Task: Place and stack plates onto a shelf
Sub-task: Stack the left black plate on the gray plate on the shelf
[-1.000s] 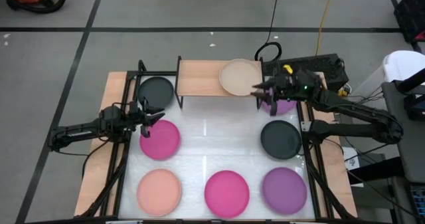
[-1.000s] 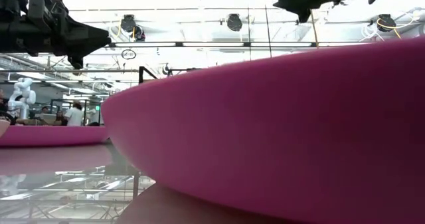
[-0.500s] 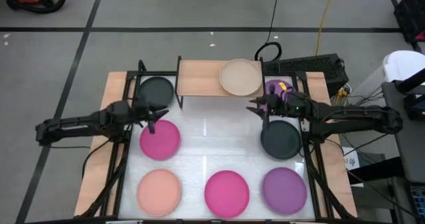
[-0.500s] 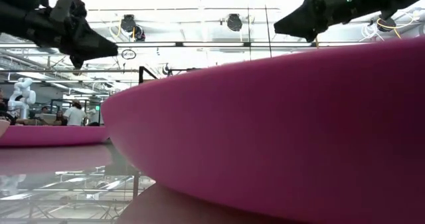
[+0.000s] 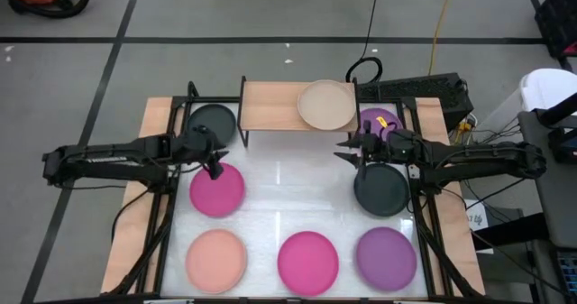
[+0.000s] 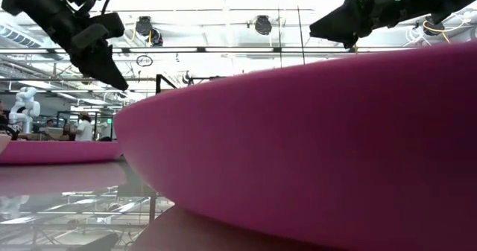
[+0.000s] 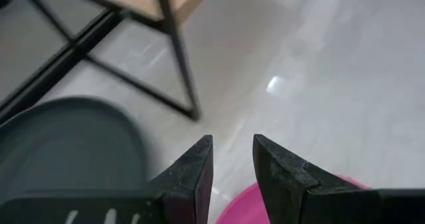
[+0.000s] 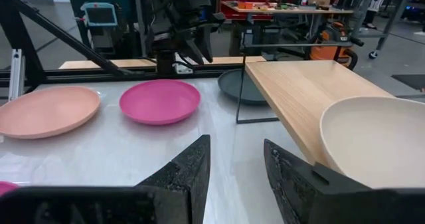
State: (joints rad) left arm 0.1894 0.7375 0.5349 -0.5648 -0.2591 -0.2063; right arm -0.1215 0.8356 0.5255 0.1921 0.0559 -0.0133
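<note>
one plate, the beige plate, lies on the shelf at its right end; nothing is stacked on it yet. a second ago the right pincer was beside that plate at the shelf's right edge, over the purple plate; since then it has drawn back toward the middle of the worktop and hangs above the far rim of the black plate, fingers a narrow gap apart and holding nothing. that retreat uncovers the purple plate and suggests the beige one is delivered, with the dark plate by the shelf's left legs likely the next pick.

the left pincer has swung inward over the same second and now points down between the dark plate beside the shelf's left legs and the magenta plate, just above the magenta rim. its fingers also stand slightly apart and empty.

seven plates remain on the worktop, so most of the task is ahead: those four, plus the front row of a peach plate, a second magenta plate and a second purple plate.
</note>
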